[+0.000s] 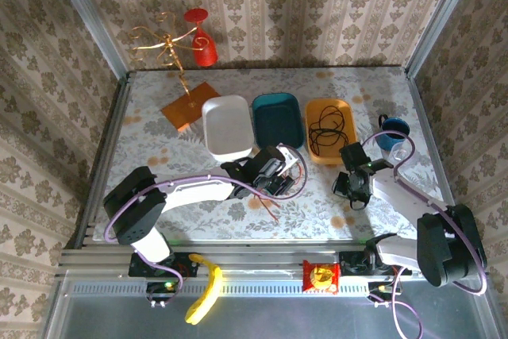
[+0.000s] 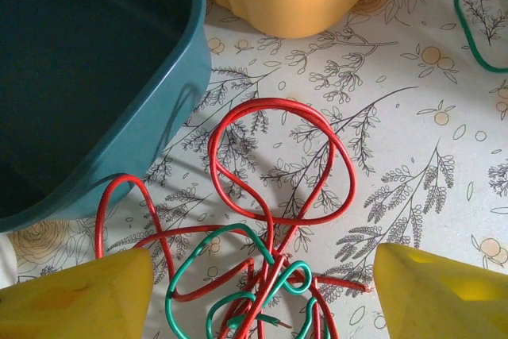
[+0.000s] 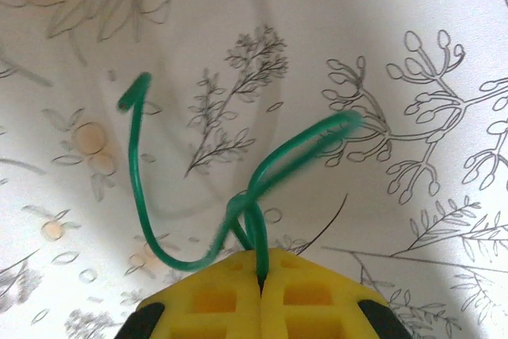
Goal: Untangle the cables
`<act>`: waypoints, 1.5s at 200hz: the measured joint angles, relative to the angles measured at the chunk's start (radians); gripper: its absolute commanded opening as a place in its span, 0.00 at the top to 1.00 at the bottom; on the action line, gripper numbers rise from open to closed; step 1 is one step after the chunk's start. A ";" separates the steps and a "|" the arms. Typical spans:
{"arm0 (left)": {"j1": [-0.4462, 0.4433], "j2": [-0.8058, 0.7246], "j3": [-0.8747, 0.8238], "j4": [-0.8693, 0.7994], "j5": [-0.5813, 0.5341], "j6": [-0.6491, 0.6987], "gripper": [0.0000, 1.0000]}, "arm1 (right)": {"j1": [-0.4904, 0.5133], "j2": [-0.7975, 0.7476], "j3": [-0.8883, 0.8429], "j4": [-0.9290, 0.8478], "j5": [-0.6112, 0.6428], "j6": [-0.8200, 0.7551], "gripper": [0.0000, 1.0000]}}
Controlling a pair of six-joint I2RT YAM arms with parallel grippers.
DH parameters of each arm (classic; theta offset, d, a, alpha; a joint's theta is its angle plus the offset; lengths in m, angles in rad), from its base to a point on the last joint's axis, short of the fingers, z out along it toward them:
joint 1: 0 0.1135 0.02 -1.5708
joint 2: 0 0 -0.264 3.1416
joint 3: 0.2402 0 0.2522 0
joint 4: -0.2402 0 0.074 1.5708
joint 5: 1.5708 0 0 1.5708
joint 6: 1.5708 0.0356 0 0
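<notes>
A tangle of red cable (image 2: pixel 286 156) and green cable (image 2: pixel 238 275) lies on the floral tablecloth beside the teal bin (image 2: pixel 79 77). My left gripper (image 2: pixel 258 299) hangs open over this knot, one yellow finger (image 2: pixel 75 295) on each side of it, touching nothing. From above, the left gripper (image 1: pixel 282 172) sits mid-table with a red strand (image 1: pixel 270 208) trailing toward the near edge. My right gripper (image 3: pixel 260 271) is shut on a loop of green cable (image 3: pixel 143 188), lifted a little off the cloth. A black cable (image 1: pixel 324 129) lies coiled in the orange bin (image 1: pixel 347 144).
A white bin (image 1: pixel 228 126), the teal bin (image 1: pixel 277 117) and the orange bin stand in a row at mid-table. A blue cup (image 1: pixel 392 134) is at the right. A gold stand with a red glass (image 1: pixel 202 37) is back left. A banana (image 1: pixel 205 291) and a snack packet (image 1: pixel 321 277) lie on the front rail.
</notes>
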 measured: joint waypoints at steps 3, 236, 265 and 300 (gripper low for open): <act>0.000 0.000 0.000 0.000 0.002 0.000 0.25 | 0.000 -0.006 0.003 -0.005 -0.007 -0.003 0.99; 0.163 -0.092 -0.016 0.142 0.623 -0.082 0.46 | 0.060 -0.091 0.260 -0.035 -0.626 -0.194 1.00; 0.163 -0.055 0.009 0.116 0.651 -0.081 0.84 | 0.081 -0.091 0.263 -0.007 -0.624 -0.193 1.00; 0.164 -0.047 0.019 0.124 0.636 -0.099 1.00 | 0.110 -0.089 0.264 0.016 -0.597 -0.189 1.00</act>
